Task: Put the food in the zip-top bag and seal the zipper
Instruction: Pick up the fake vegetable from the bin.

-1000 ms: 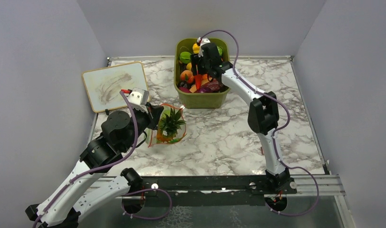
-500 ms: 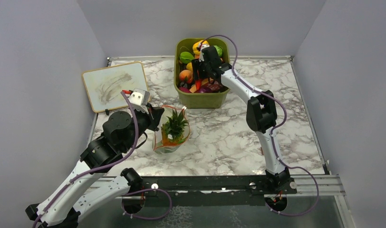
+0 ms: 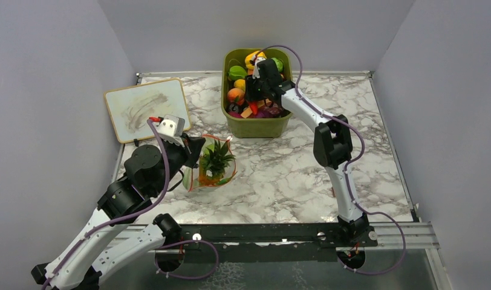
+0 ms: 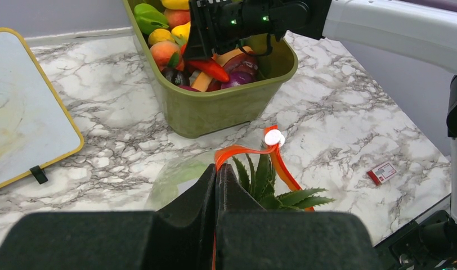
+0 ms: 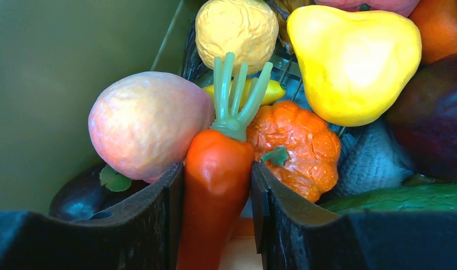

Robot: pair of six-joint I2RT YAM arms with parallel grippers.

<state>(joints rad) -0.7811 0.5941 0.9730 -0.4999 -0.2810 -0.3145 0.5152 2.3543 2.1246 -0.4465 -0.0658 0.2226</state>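
Right claw (image 5: 216, 188) around glossy tapered carrot (image 5: 215, 160)

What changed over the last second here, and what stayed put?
The right gripper dipped lower into the green bin and closed around the red-orange carrot. The left gripper drew back slightly leftward, dragging the zip-top bag along. It stays pinched on the zipper; whiteboard unmoved.

Observed: left gripper (image 4: 216, 183) pressed closed on the zipper (image 4: 243, 151) of the zip-top bag (image 4: 169, 181) (white slider (image 4: 273, 136) at the strip's far bend). A green leafy top (image 4: 271, 191) is seen just beyond. Farther back, the olive bin (image 4: 226, 107) is entered by the right gripper (image 4: 201, 50), at a red toy vegetable (image 4: 214, 68).
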